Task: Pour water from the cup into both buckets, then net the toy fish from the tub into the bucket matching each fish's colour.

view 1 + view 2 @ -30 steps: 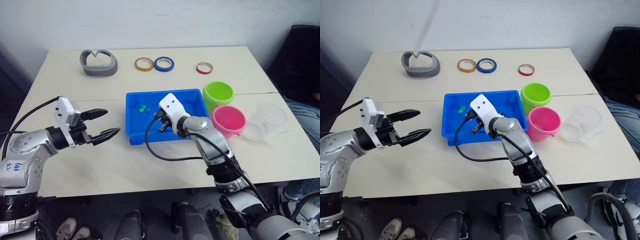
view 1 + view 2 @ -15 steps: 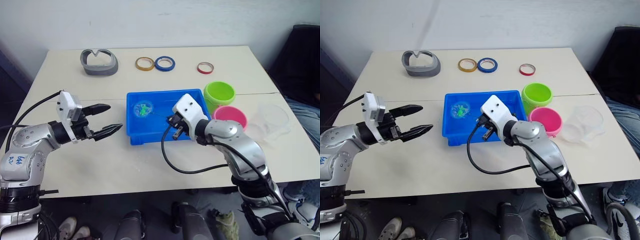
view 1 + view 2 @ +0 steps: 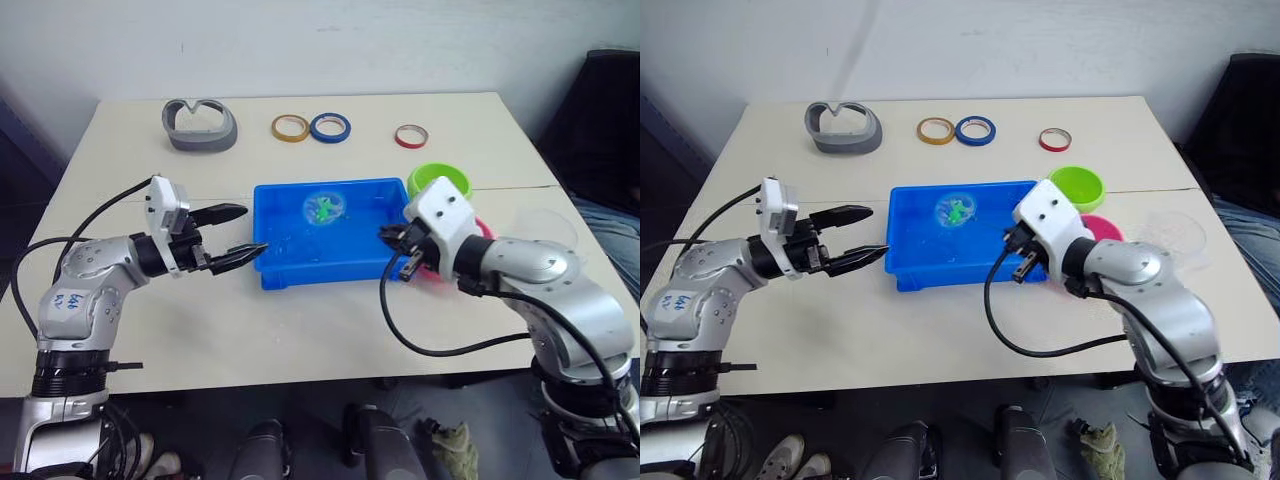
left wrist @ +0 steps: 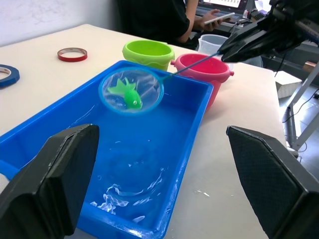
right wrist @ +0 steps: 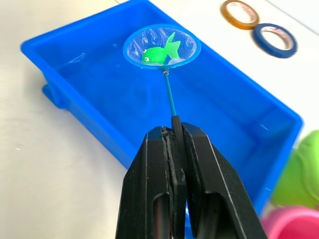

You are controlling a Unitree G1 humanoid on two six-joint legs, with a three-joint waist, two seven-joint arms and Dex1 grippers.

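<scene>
The right gripper [image 5: 173,137] clamped the net [image 5: 162,47] handle, a green fish [image 5: 158,53] in its hoop above the tub [image 3: 300,268]; the left gripper [image 3: 236,233] stood open beside the tub.

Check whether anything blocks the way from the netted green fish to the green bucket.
Nothing visible does. The right gripper holds the net with the green fish above the tub. The green bucket stands open just past the tub's right rim, beside the pink bucket.
</scene>
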